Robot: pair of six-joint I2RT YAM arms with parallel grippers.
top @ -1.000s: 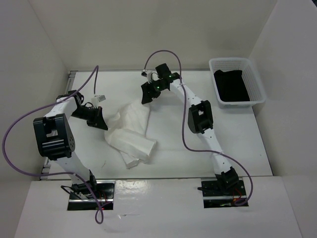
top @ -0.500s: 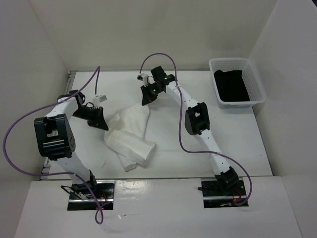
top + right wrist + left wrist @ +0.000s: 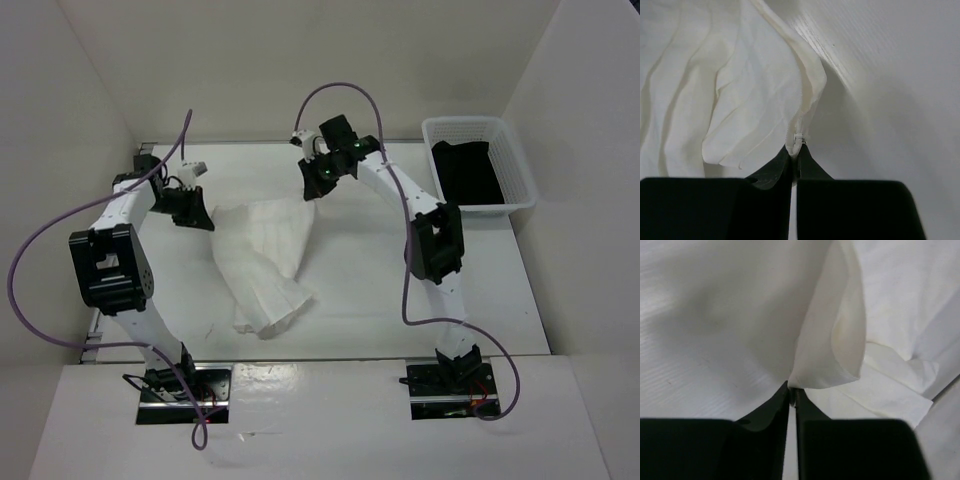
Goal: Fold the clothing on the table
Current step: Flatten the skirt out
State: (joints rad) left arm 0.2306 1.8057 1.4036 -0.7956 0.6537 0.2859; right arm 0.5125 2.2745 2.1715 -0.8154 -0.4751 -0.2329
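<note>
Thin white pleated fabric garment lies rumpled, not yet folded; left jaws at ten o'clock, right jaws at one, pinch its corners.

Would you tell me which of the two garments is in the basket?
The black garment is in the basket; the white clothing lies on the table.

clothing: creamy white, fine parallel pleat lines all over | table: plain matte white | basket: white mesh | garment inside it: solid black | left gripper and right gripper: both black | cable: purple
</note>
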